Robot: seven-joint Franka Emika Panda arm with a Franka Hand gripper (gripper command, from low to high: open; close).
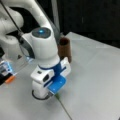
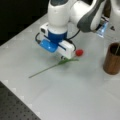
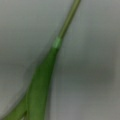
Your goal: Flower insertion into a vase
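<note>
Low over the grey table (image 2: 75, 95), the gripper (image 2: 62, 58) sits right above one flower's green stem (image 2: 47, 69); whether its jaws are closed cannot be told. One red bloom (image 2: 79, 52) lies beside it. One brown vase (image 2: 113, 58) stands upright, well apart toward a front view's right.

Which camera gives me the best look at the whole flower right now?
A front view: the flower lies flat on the table, red head to stem tip, under the gripper, apart from the vase. The wrist view shows only stem and leaf; the arm hides most of it elsewhere.
</note>
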